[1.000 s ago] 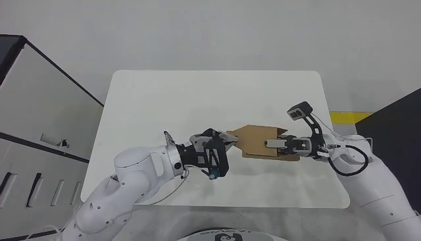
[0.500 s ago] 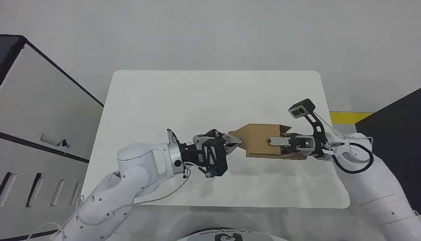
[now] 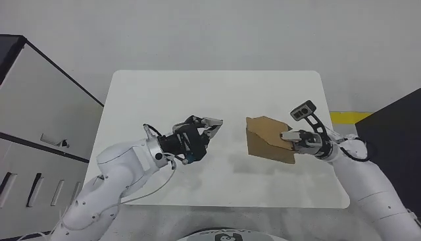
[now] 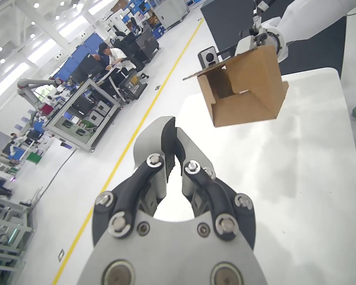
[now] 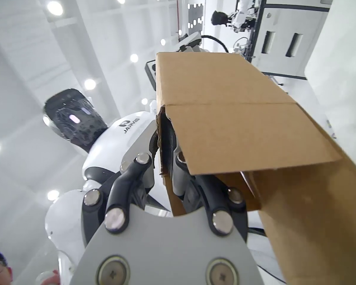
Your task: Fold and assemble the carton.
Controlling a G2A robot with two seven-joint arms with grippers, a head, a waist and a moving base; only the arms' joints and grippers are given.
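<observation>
Brown carton [image 4: 255,87], one end open, right tool [image 5: 163,149] grasping its wall, left tool [image 4: 172,130] clenched, well apart

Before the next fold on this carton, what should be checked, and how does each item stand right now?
1. Right end effector clamped on a carton wall: ok.
2. Left end effector empty: ok.
3. Left end effector open to take a flap: not ok, it is shut.
4. Left end effector apart from the carton: ok, bare table lies between them.
5. Carton's open end faces the left end effector: ok.
6. Flaps at the carton's far end closed: cannot tell, hidden.
</observation>
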